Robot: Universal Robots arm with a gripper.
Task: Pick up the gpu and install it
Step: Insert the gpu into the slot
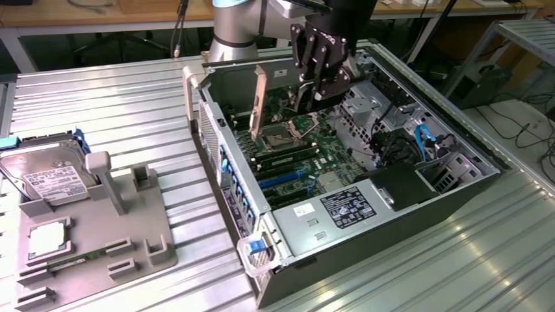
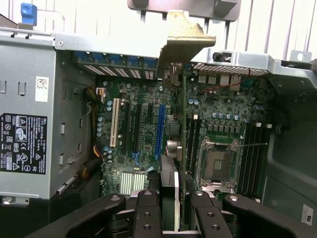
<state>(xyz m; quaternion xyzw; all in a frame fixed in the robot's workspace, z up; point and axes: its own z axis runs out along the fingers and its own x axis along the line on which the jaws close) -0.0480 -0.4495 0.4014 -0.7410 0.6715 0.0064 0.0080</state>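
My gripper [image 1: 318,96] hangs over the open computer case [image 1: 227,195], shut on the gpu. The gpu [image 1: 257,104] is held on edge above the motherboard, with its pale bracket toward the case's rear wall. In the wrist view the gpu [image 2: 184,129] appears as a thin green edge running away from my gripper [image 2: 176,214] to the pale bracket [image 2: 187,37]. It lies between the blue expansion slot [image 2: 159,129] and the empty CPU socket [image 2: 217,163]. I cannot tell how far above the board it hangs.
A power supply [image 1: 347,208] fills the case's near end, and cables and drive cages line its side at the exterior view's right. A grey fixture [image 1: 95,221] at the exterior view's left holds a silver hard drive [image 1: 43,175] and a CPU [image 1: 48,237].
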